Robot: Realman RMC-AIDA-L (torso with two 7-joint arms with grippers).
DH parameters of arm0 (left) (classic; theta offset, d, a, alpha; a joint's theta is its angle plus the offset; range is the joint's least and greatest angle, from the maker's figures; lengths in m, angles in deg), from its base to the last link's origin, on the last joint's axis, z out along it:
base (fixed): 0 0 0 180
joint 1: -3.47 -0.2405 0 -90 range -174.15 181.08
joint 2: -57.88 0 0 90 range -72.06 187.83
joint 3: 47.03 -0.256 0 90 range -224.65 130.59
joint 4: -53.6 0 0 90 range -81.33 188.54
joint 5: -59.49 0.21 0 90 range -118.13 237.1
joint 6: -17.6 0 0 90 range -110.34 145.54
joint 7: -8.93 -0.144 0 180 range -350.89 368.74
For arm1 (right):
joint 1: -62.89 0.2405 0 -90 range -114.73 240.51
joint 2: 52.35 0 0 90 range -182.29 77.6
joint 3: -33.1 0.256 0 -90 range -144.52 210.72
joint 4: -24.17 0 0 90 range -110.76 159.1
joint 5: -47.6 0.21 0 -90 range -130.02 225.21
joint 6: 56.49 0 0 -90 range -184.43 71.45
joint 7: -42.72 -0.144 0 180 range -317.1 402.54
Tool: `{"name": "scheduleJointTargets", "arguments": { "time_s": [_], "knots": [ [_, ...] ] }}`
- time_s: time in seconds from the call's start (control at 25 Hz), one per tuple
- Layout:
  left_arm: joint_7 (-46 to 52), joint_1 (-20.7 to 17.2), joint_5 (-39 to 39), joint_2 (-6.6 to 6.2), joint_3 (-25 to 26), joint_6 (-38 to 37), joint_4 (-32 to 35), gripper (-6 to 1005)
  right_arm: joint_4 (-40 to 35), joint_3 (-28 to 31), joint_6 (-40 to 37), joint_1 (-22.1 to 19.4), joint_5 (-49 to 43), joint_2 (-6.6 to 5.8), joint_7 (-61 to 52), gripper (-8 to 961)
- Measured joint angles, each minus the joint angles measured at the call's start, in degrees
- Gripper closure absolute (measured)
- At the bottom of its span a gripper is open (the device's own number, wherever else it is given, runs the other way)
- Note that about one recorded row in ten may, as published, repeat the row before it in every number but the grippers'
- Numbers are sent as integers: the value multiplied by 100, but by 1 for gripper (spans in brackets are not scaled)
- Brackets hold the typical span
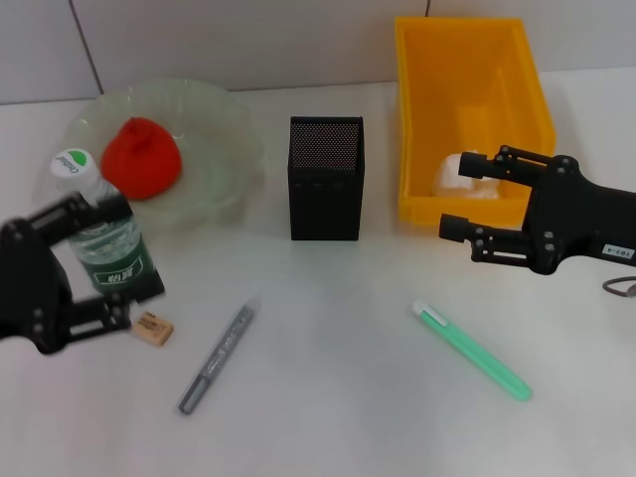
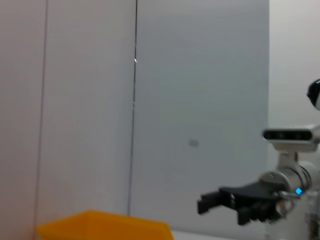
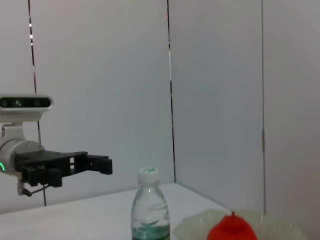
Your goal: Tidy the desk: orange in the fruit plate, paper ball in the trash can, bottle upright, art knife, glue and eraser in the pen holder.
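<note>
The clear bottle (image 1: 103, 227) with a white cap stands upright at the left, and my left gripper (image 1: 121, 260) is open with its fingers on either side of it in the head view. In the right wrist view the left gripper (image 3: 100, 164) shows apart from the bottle (image 3: 149, 212). The orange (image 1: 140, 159) lies in the glass fruit plate (image 1: 224, 124). My right gripper (image 1: 455, 196) hangs open at the front of the yellow trash can (image 1: 467, 60), with the paper ball (image 1: 459, 177) inside. Eraser (image 1: 152, 327), grey art knife (image 1: 219, 360) and green glue (image 1: 472, 351) lie on the desk. The black pen holder (image 1: 326, 179) stands in the middle.
A wall runs close behind the plate and trash can. The eraser lies right beside the left gripper's lower finger. The white desk (image 1: 338, 417) stretches between the art knife and the glue. A cable loop (image 1: 621, 287) shows at the right edge.
</note>
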Motion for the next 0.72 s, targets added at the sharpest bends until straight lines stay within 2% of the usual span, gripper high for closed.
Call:
{"name": "scheduleJointTargets", "arguments": {
  "time_s": [0.04, 0.12, 0.16, 0.4, 0.72],
  "knots": [
    [323, 1, 433, 8, 2, -47, 70, 150, 0, 0, 0, 0, 0, 0, 0, 187],
    [428, 0, 566, 23, 1, -48, 100, 150, -194, 18, -5, 12, -236, 2, -319, 187],
    [531, -16, 738, 71, 0, -49, 136, 150, -294, 20, -5, 23, -336, 1, -487, 187],
    [516, -58, 910, 161, -21, 29, 112, 151, -688, 119, -6, 14, -489, -5, -1052, 187],
    [538, -71, 1009, 211, -25, 35, 103, 151, -893, 254, 34, 110, -563, -42, -1712, 187]
  ]
}}
